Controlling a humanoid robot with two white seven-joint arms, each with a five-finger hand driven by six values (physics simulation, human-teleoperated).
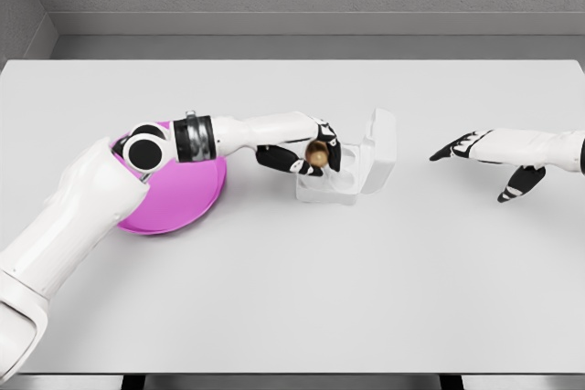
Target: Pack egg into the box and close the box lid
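Observation:
A brown egg [317, 154] sits in the fingers of my left hand [311, 154], which is shut on it just above the left part of the white box [343, 187]. The box stands open at the table's middle, its lid [379, 148] raised upright on the right side. My left arm reaches in across the pink plate [187, 198]. Off to the right, my right hand [484, 160] hovers over the table with fingers spread, well apart from the box and holding nothing.
The pink plate lies on the white table [366, 299] left of the box, partly hidden by my left forearm. A grey wall runs along the table's far edge.

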